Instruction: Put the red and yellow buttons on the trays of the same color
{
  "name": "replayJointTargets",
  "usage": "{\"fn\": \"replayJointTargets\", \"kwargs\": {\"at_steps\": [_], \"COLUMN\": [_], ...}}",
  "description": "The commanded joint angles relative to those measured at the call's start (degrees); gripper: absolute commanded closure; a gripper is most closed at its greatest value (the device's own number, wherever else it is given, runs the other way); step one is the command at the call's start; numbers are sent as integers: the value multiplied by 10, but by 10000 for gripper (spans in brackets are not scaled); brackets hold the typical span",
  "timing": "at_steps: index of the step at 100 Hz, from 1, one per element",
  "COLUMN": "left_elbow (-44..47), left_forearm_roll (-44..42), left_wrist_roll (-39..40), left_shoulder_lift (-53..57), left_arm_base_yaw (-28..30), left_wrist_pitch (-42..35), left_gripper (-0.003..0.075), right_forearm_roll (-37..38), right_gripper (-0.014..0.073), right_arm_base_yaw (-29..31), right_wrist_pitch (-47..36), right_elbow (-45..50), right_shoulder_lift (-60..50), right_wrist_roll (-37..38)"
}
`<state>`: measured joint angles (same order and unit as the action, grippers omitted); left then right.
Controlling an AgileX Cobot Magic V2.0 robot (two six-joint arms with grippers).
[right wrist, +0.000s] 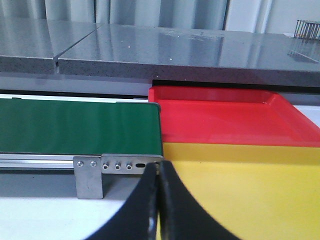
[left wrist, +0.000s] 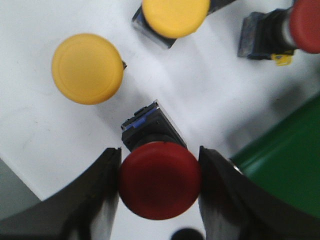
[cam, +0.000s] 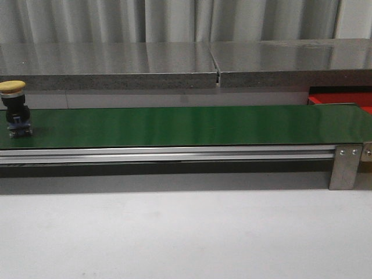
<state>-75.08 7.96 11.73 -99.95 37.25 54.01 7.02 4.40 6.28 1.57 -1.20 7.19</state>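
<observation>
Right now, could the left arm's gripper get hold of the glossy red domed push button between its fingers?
Probably yes: the left gripper has its black fingers on both sides of the red button, seemingly touching its cap, with nothing between.

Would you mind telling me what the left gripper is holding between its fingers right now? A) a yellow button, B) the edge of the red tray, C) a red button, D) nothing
C. In the left wrist view, the left gripper has both fingers pressed against the cap of a red button, while the yellow buttons lie apart on the white surface.
</observation>
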Motion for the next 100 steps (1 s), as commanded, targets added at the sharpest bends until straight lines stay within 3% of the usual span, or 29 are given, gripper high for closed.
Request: {"fn": "replayJointTargets", "kwargs": {"at_steps": [1,36,77,85,100], "left_elbow": [-43,-184,-207,-207,-211], "left_forearm_roll": [9,10,10,19,27], "left_wrist_roll": [-13,-48,-58,-67,-67], "left_shoulder_lift": [49,28,-41,-42,-42], "left_arm_base_yaw": [-4,-104,-166,-166,-166], "left_wrist_pitch": [7,100,116,109,106], "left_gripper": [531,530,526,465,233], "right_forearm_roll": [5,5,5,5,5], "right_gripper": [659,659,659,659,659], "right_arm_base_yaw": [2,2,2,2,2], "right_wrist_pitch": [-41,-41,-41,-41,-41], "right_elbow": [-6,-6,-6,-6,-6], "right_shoulder_lift": [-3,-3,-3,-3,-3], "right_wrist_roll": [0,0,0,0,0]}}
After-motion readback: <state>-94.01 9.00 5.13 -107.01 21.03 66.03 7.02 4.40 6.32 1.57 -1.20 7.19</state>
